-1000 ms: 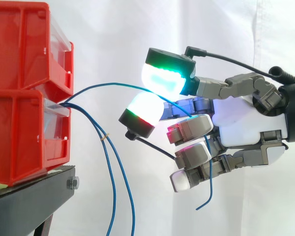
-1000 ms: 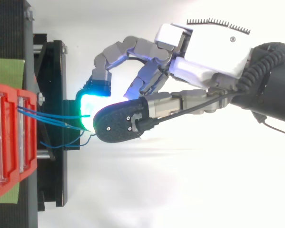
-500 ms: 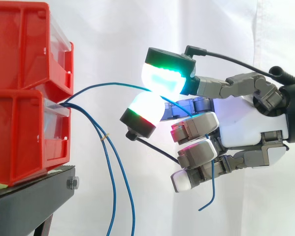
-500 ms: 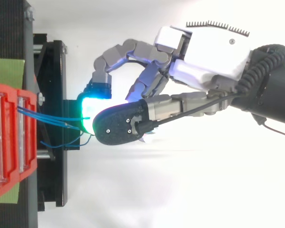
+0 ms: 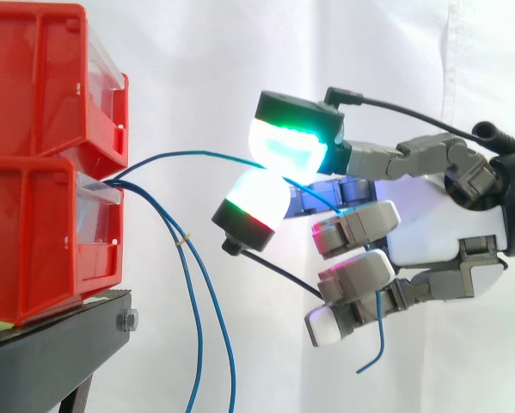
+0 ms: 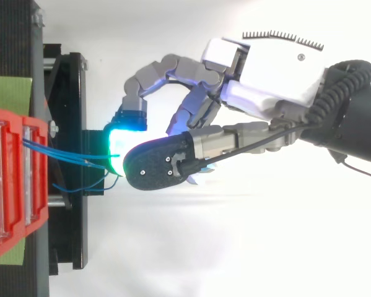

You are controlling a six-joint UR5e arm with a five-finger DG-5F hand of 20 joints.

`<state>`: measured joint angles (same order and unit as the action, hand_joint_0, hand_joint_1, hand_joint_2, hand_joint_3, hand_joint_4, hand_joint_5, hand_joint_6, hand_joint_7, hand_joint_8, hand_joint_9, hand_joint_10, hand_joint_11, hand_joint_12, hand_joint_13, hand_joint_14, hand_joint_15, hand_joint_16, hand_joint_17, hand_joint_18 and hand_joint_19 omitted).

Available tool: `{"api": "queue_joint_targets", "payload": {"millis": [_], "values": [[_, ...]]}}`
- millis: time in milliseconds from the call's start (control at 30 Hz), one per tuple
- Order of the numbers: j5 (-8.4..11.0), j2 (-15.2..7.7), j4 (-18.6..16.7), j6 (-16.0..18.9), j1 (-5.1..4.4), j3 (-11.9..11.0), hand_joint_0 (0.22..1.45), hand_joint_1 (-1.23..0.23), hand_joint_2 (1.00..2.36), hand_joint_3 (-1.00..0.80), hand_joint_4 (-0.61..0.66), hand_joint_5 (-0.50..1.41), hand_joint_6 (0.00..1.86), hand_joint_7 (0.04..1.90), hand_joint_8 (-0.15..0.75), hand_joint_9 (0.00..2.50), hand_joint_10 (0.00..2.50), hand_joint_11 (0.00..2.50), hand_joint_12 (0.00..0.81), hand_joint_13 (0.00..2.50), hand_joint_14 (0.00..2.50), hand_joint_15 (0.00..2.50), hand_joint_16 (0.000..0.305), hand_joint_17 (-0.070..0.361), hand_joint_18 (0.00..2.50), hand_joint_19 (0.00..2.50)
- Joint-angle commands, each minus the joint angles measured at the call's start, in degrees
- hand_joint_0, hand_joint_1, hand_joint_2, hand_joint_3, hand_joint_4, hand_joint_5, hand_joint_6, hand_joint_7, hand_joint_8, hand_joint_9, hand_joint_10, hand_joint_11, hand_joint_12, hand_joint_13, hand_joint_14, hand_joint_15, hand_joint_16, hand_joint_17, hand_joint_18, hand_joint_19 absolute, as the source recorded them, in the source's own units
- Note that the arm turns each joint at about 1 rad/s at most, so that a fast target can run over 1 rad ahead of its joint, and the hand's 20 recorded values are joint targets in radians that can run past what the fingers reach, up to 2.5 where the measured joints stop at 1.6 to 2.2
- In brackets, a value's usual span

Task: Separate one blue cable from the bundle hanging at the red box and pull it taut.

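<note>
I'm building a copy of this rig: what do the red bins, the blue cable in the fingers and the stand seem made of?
Red bins: likely moulded plastic, glossy, with ribbed walls. Blue cable: thin wire in smooth blue sheath, probably plastic; it bends in a springy arc. Stand: looks like matte black painted metal, with a bolt at its edge.

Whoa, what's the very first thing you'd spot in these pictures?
The robot hand at the right, whose fingertips glow green and white as they pinch one blue cable. Next, the bright red bins stacked at the left, where the other cables hang down.
</note>
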<state>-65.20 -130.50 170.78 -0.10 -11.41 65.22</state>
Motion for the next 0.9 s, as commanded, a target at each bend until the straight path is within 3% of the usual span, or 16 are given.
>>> {"api": "queue_joint_targets", "payload": {"millis": [0,167,400,867], "values": [[-0.1,0.1,-0.5,0.0,-0.02,2.6,0.74,-0.65,1.02,-0.29,-0.17,-0.26,0.96,1.07,0.21,1.23,0.45,1.53,0.281,1.35,0.02,1.29,0.047,0.105,0.81,0.68],[0.16,0.1,-4.6,0.3,-0.02,5.8,0.74,-0.65,1.02,-0.28,-0.17,-0.26,0.96,1.06,0.208,1.23,0.46,1.53,0.28,1.35,0.02,1.3,0.047,0.105,0.81,0.69],[0.16,0.0,-8.3,0.3,-0.02,6.0,0.74,-0.65,1.02,-0.28,-0.17,-0.26,0.96,1.08,0.21,1.23,0.47,1.53,0.281,1.35,0.02,1.29,0.047,0.105,0.82,0.68],[0.16,0.1,-8.5,-0.1,-0.02,6.0,0.74,-0.66,1.02,-0.25,-0.18,-0.25,0.96,1.09,0.203,1.25,0.46,1.53,0.286,1.35,0.02,1.29,0.047,0.105,0.81,0.69]]}}
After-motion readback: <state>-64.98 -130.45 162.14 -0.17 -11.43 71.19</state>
